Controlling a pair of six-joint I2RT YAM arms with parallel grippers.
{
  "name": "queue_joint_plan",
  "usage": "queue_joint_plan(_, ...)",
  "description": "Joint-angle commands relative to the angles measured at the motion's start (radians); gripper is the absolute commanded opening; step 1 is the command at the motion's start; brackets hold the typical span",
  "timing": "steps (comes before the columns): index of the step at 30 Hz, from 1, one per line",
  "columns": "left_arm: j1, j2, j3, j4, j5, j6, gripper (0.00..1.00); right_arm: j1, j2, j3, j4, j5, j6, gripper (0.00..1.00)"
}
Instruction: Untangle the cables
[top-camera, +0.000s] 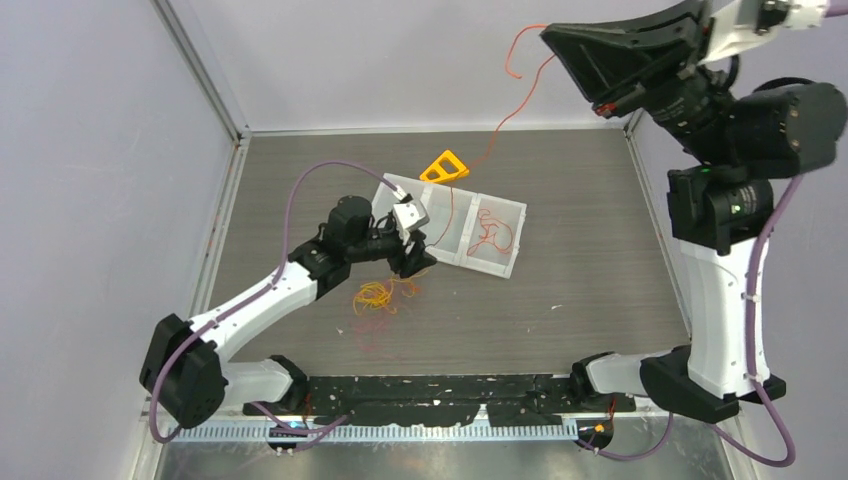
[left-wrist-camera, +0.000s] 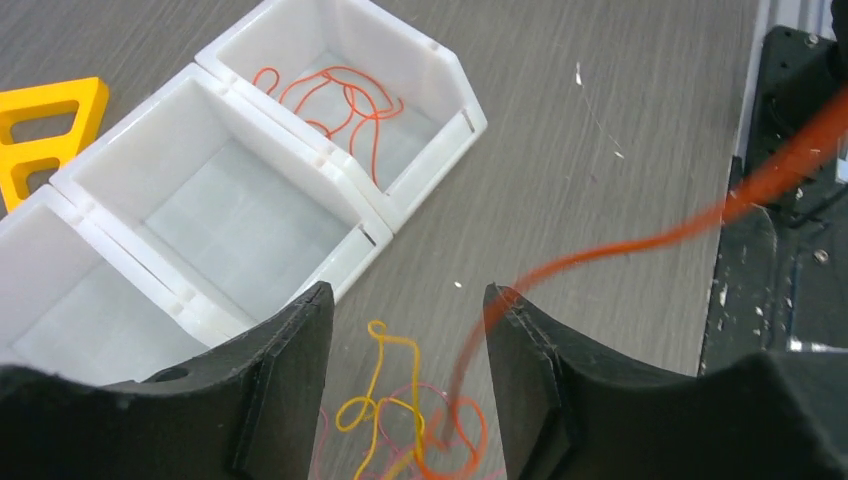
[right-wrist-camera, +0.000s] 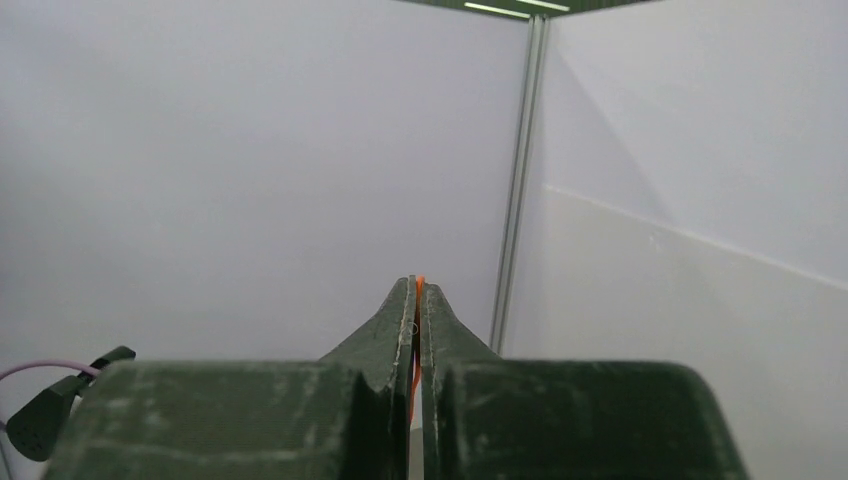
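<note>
Tangle (top-camera: 380, 297) of yellow, pink and orange cables lies on the surface, just beside the white 3-compartment tray (left-wrist-camera: 440, 165). Left claw (left-wrist-camera: 405, 300) is spread and empty, hovering over the tangle. 1 orange cable (left-wrist-camera: 600, 255) rises from the tangle to the right claw (right-wrist-camera: 416, 285), which is pressed together on it, high at far right. Judgement: left should pin the other loops low. Right pulls slowly, or the whole knot may lift.

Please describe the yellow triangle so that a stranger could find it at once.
Find the white three-compartment tray in the centre. Beside its far edge lies the yellow triangle, a hollow frame. It is solid and flat, whereas the other coloured things are thin loose cables.
</note>
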Motion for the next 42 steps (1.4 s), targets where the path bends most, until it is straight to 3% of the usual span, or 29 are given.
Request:
queue_joint_plan(1,-0.001,0.032,0.046,0.171,0.008,-0.021,0.55,0.0,0.002,0.09,0.037,0.05,0.0,0.05)
queue_joint_plan(2,-0.001,0.044,0.069,0.158,0.028,-0.023,0.46,-0.001,0.001,0.091,0.036,0.051,0.0,0.05)
queue_joint_plan(5,-0.001,0.061,0.123,0.102,0.031,0.002,0.06,-0.007,-0.002,0.09,0.036,0.057,-0.008,0.06)
queue_joint_plan(6,0.003,0.046,0.125,0.092,0.016,0.013,0.0,-0.018,-0.007,0.094,0.017,0.06,-0.026,0.05)
queue_joint_plan(11,0.025,-0.11,0.125,-0.046,0.103,0.047,0.0,-0.113,-0.066,0.009,-0.117,0.036,-0.137,0.05)
queue_joint_plan(14,0.025,-0.202,0.138,-0.104,0.118,0.008,0.0,-0.115,-0.163,-0.279,-0.19,-0.099,-0.22,0.05)
queue_joint_plan(17,0.019,-0.209,0.185,-0.224,0.146,-0.045,0.0,-0.071,-0.222,-0.544,-0.208,-0.183,-0.266,0.05)
queue_joint_plan(21,-0.016,-0.2,0.203,-0.32,0.099,-0.069,0.0,0.078,-0.235,-0.677,-0.235,-0.182,-0.28,0.05)
queue_joint_plan(26,-0.027,-0.214,0.182,-0.274,0.141,-0.14,0.0,0.225,-0.219,-0.767,-0.17,-0.156,-0.247,0.05)
queue_joint_plan(37,-0.025,-0.213,0.097,-0.021,0.355,-0.388,0.0,0.363,-0.19,-0.856,0.023,-0.161,-0.106,0.08)
queue_joint_plan(42,-0.025,-0.207,0.085,0.076,0.406,-0.501,0.0,0.403,-0.169,-0.861,0.023,-0.174,-0.105,0.26)
